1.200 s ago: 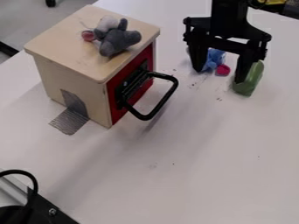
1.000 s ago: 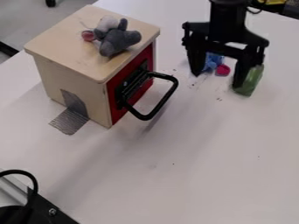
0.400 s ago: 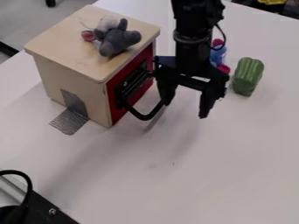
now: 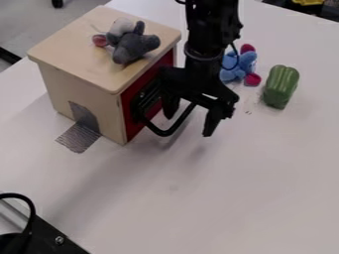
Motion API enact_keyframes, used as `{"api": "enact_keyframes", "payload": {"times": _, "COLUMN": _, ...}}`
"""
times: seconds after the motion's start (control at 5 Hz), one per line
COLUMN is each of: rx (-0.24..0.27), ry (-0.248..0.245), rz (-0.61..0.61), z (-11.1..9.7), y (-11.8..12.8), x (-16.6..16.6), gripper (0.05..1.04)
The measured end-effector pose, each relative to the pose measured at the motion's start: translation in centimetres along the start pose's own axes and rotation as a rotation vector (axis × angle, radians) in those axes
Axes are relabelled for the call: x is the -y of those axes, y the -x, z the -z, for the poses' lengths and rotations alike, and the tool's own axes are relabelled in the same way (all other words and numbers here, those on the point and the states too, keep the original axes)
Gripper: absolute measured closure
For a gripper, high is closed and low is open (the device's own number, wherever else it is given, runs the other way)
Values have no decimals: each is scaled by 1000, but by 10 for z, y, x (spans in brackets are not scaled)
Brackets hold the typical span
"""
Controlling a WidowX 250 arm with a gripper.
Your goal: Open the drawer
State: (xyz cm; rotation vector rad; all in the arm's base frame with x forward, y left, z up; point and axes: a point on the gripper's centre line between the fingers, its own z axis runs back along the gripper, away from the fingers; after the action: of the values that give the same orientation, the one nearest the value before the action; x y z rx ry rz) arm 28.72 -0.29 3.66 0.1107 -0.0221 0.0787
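Observation:
My gripper (image 4: 189,125) hangs open over the black handle (image 4: 162,132) on the box's red front. One finger is on the box side of the handle's bar and the other on its outer side, with the bar passing between them in this view; contact cannot be made out. The red drawer front (image 4: 134,127) sits flush in the wooden box (image 4: 83,82), its upper part partly hidden behind the gripper.
A grey plush mouse (image 4: 134,45) lies on top of the box. Behind the gripper to the right are a blue plush toy (image 4: 240,68) and a green pepper (image 4: 281,87). Black equipment (image 4: 49,237) occupies the lower left corner of the table (image 4: 232,198).
From the right, by the pepper and blue toy, my gripper has moved left and toward the camera to the handle. The box and drawer front have not moved.

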Motion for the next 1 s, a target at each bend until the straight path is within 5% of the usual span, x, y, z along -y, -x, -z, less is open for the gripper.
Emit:
{"api": "enact_keyframes", "payload": {"times": 0.2, "rx": -19, "ry": -72, "rz": -4, "z": 10, "y": 0, "x": -9, "gripper": 85}}
{"api": "enact_keyframes", "payload": {"times": 0.4, "rx": -59, "ry": -90, "rz": -7, "z": 26, "y": 2, "x": -12, "gripper": 121}}
{"api": "enact_keyframes", "payload": {"times": 0.8, "rx": -75, "ry": -94, "rz": -14, "z": 34, "y": 1, "x": -6, "gripper": 704}}
{"api": "enact_keyframes", "payload": {"times": 1.0, "rx": -75, "ry": -84, "rz": -21, "z": 32, "y": 2, "x": -5, "gripper": 907}}
